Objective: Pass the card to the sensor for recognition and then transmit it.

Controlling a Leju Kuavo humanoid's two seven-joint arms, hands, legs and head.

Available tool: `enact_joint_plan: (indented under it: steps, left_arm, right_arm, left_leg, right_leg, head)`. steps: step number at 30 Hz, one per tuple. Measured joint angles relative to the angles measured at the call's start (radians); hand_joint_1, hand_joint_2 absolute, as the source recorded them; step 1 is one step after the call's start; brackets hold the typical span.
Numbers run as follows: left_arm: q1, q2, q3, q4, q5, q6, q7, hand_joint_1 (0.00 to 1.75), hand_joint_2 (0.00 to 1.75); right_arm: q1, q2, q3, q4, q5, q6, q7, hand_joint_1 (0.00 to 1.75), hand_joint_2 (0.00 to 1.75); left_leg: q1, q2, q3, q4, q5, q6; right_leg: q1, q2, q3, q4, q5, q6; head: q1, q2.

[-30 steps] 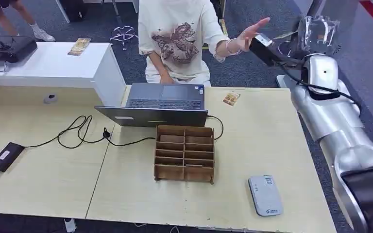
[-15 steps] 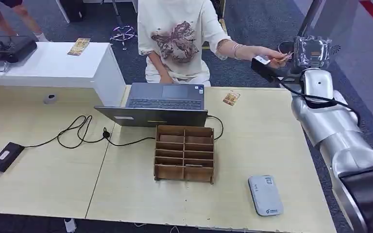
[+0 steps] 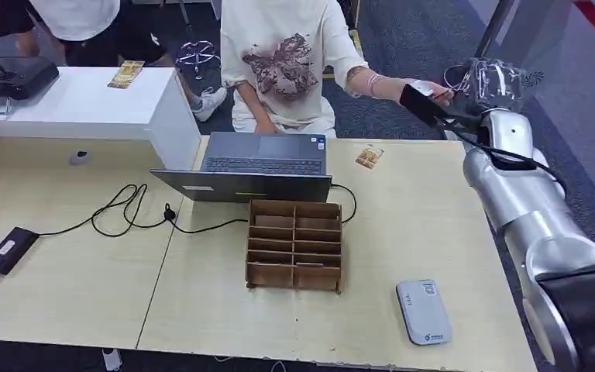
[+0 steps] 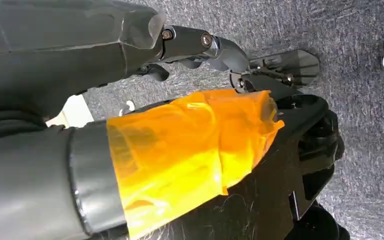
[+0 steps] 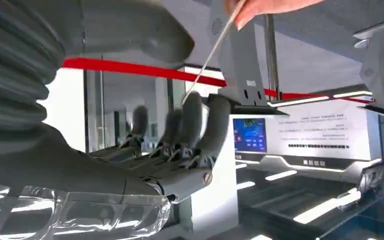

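My right hand (image 3: pixel 500 81) is raised at the far right, beyond the table's edge, with fingers (image 5: pixel 195 117) and thumb apart. A seated person's hand (image 3: pixel 432 91) holds a thin card (image 5: pixel 207 57) edge-on, its lower end touching my fingers. The person still pinches the card's other end. The grey-white card sensor (image 3: pixel 423 311) lies near the table's front right. A second small card (image 3: pixel 369 157) lies on the table by the laptop. My left hand (image 4: pixel 180 42) hangs over grey carpet, holding nothing.
A wooden compartment box (image 3: pixel 294 244) stands mid-table in front of an open laptop (image 3: pixel 257 167) with its cable. A black device (image 3: pixel 9 249) lies at the left. Another card (image 3: pixel 126 74) rests on the white side table (image 3: pixel 85 108). A second person stands at the far left.
The person's hand came down from a raised wave and took hold of the card my right hand was holding out. My right arm shifted slightly. Someone walked in at the top left.
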Motion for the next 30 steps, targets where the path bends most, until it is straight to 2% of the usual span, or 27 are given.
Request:
enact_joint_plan:
  steps: [7, 14, 17, 20, 22, 23, 28, 30]
  left_arm:
    - [0.002, 0.002, 0.0, 0.0, 0.016, 0.008, 0.0, 0.0, 0.0]
    - [0.007, 0.006, 0.002, 0.0, 0.041, 0.012, -0.003, 0.0, 0.0]
    - [0.01, 0.007, 0.007, 0.0, 0.058, 0.017, -0.003, 0.0, 0.0]
    - [0.014, 0.007, 0.015, 0.0, 0.067, 0.021, -0.003, 0.0, 0.0]
    - [0.016, 0.007, 0.026, 0.0, 0.081, 0.024, -0.003, 0.0, 0.0]
    - [0.017, 0.007, 0.03, 0.0, 0.086, 0.024, -0.005, 0.0, 0.0]
    - [0.021, 0.008, 0.054, 0.0, 0.108, 0.031, -0.016, 0.0, 0.0]
    - [0.022, 0.008, 0.061, 0.0, 0.117, 0.032, -0.019, 0.0, 0.0]
  right_arm:
    - [0.041, -0.008, -0.082, -0.078, -0.077, -0.024, -0.033, 0.0, 1.75]
    - [0.134, -0.082, -0.208, -0.251, -0.189, -0.048, -0.075, 0.0, 1.75]
    - [0.22, -0.111, -0.279, -0.381, -0.329, 0.009, -0.116, 0.0, 1.75]
    - [0.354, -0.12, -0.351, -0.541, -0.505, 0.093, -0.162, 0.0, 1.75]
    - [0.461, -0.12, -0.395, -0.659, -0.675, 0.19, -0.211, 0.0, 1.75]
    - [0.523, -0.119, -0.415, -0.724, -0.749, 0.233, -0.234, 0.0, 0.0]
    - [0.784, -0.105, -0.465, -0.934, -1.059, 0.456, -0.284, 0.0, 0.0]
    - [0.882, -0.102, -0.472, -1.0, -1.14, 0.525, -0.302, 0.0, 0.0]
  left_leg:
    - [0.0, 0.0, 0.0, 0.0, 0.0, 0.0]
    - [0.0, -0.002, -0.002, 0.002, 0.0, 0.0]
    - [0.0, -0.003, -0.002, 0.002, -0.001, 0.0]
    - [0.0, -0.003, -0.003, 0.002, -0.001, 0.001]
    - [0.001, -0.005, -0.003, 0.002, -0.001, 0.001]
    - [0.001, -0.006, -0.003, 0.002, -0.001, 0.001]
    - [0.002, -0.007, -0.004, 0.002, -0.001, 0.001]
    - [0.002, -0.007, -0.005, 0.002, -0.001, 0.001]
  right_leg:
    - [0.0, 0.0, -0.001, 0.0, 0.0, 0.0]
    - [0.0, -0.002, -0.001, 0.0, 0.0, 0.0]
    - [0.0, -0.002, -0.001, -0.001, 0.0, 0.0]
    - [0.0, -0.003, -0.001, -0.001, 0.0, 0.0]
    - [0.001, -0.005, -0.001, -0.001, -0.001, 0.001]
    - [0.001, -0.006, -0.001, -0.001, -0.001, 0.001]
    - [0.002, -0.007, -0.002, -0.001, -0.002, 0.0]
    - [0.002, -0.007, -0.002, -0.001, -0.002, 0.001]
  head:
    - [0.0, 0.0]
    - [0.002, 0.0]
    - [0.0, 0.0]
    - [0.0, 0.0]
    - [0.0, 0.0]
    - [0.001, 0.0]
    - [0.0, 0.0]
    - [0.0, 0.0]
